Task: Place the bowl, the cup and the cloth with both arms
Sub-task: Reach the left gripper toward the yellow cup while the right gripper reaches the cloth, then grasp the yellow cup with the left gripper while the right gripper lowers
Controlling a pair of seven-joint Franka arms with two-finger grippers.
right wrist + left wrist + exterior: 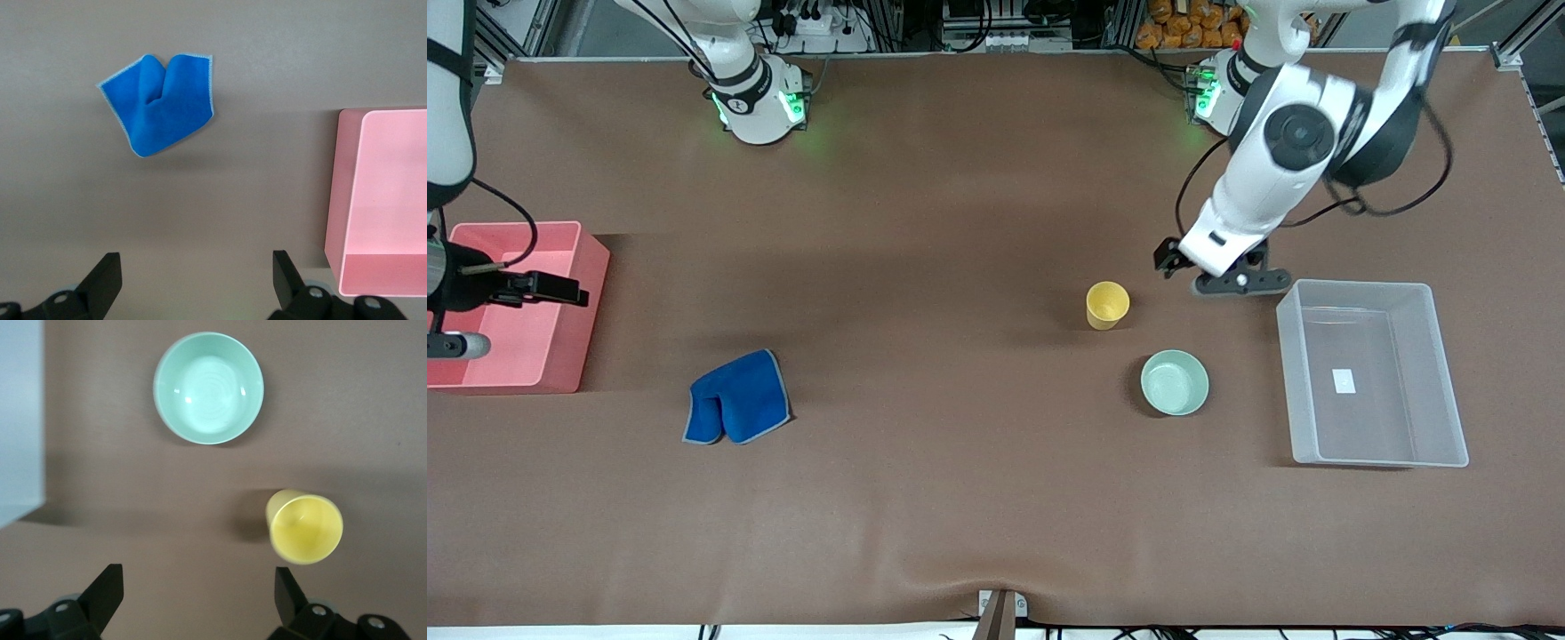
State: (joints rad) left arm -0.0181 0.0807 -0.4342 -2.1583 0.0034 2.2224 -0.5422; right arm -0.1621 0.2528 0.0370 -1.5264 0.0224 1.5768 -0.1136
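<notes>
From my remote station I judged the next move to hinge on the left gripper [1214,267] and the cup [1107,305]: the cup stood upright on the bench [960,498] toward roughly eight o'clock of that gripper in the front view, just beside it, and the left arm was clearly the nearer one. The bowl [1175,382] sat nearer the front camera than the cup, at about six o'clock of the gripper, apart from the cup and near the clear bin [1440,373] at the left arm's end. In the left wrist view the gripper's fingers [107,590] were spread wide and empty, with the cup [305,527] just ahead of one finger, not centred between them, so I reckoned a small sideways shift would be needed before descending. The right gripper [480,302] hung over the pink bin [574,258] at the right arm's end, also wide open and holding nothing; the cloth [738,396] lay folded at about four o'clock of it, well apart.
</notes>
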